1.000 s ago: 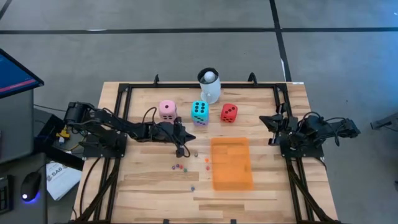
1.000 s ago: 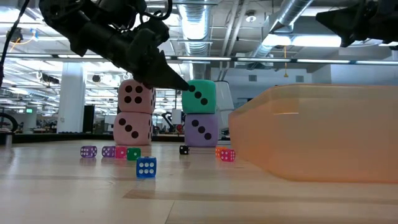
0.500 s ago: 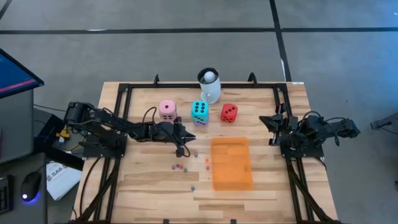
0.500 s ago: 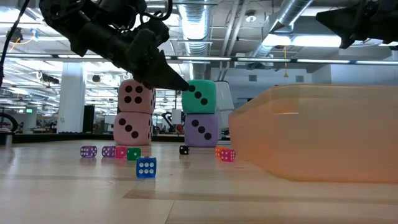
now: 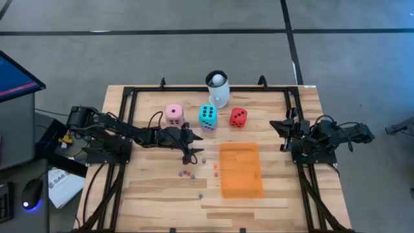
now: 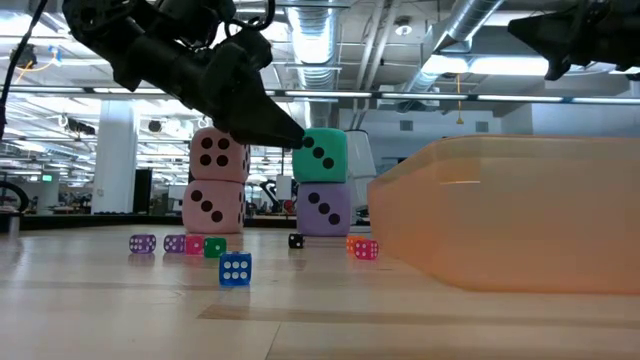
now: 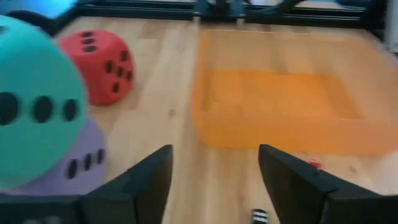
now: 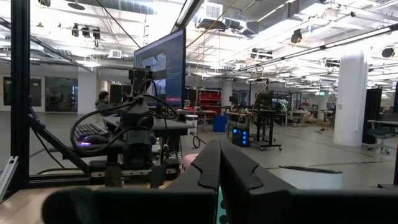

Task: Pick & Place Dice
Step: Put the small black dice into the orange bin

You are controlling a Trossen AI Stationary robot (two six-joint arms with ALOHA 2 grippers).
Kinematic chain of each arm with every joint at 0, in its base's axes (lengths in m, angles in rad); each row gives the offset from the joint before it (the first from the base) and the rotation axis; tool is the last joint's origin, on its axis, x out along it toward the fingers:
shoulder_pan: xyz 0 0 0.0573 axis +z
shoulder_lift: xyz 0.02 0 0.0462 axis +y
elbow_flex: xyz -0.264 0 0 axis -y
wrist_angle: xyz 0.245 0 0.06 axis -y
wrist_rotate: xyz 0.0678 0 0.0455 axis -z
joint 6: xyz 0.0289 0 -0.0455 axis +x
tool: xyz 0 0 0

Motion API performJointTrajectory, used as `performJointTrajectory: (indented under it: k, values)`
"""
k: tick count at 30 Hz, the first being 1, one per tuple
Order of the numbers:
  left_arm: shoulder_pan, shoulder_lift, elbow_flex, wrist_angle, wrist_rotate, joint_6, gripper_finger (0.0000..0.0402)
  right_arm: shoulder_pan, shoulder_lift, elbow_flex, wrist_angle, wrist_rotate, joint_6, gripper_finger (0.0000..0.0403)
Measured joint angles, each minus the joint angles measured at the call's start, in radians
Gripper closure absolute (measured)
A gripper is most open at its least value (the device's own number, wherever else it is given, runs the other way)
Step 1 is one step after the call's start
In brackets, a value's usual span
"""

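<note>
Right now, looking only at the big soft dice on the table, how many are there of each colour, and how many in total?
Pink: 2, the upper pink die stacked on the lower pink die
Teal: 1, the teal die
Purple: 1, the purple die under the teal one
Red: 1, the red die
Total: 5

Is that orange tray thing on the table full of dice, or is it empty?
Empty. From above, the orange tray shows only its own bare floor, and the left wrist view shows the same. The tiny dice lie outside it on the wood.
</note>
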Motion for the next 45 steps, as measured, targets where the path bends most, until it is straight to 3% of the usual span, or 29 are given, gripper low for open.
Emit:
performJointTrajectory:
  k: [5, 10, 18, 30, 45]
  values:
    - [0.000, 0.000, 0.000, 0.000, 0.048, 0.000, 0.0133, -0.001, 0.000, 0.000, 0.000, 0.000, -0.002, 0.0403]
    - [-0.008, 0.000, -0.001, 0.000, 0.046, 0.000, 0.0135, -0.001, 0.000, 0.000, 0.000, 0.000, -0.002, 0.0403]
    - [-0.093, 0.012, -0.001, 0.002, -0.046, 0.001, 0.0150, -0.001, 0.000, 0.000, 0.000, 0.000, -0.003, 0.0403]
    - [-0.113, 0.237, -0.001, 0.137, -0.072, -0.003, 0.0151, -0.001, 0.000, 0.000, 0.000, 0.000, -0.003, 0.0403]
    - [-0.118, 0.398, 0.038, 0.191, -0.072, -0.037, 0.0157, -0.001, 0.000, 0.000, 0.000, 0.000, -0.003, 0.0403]
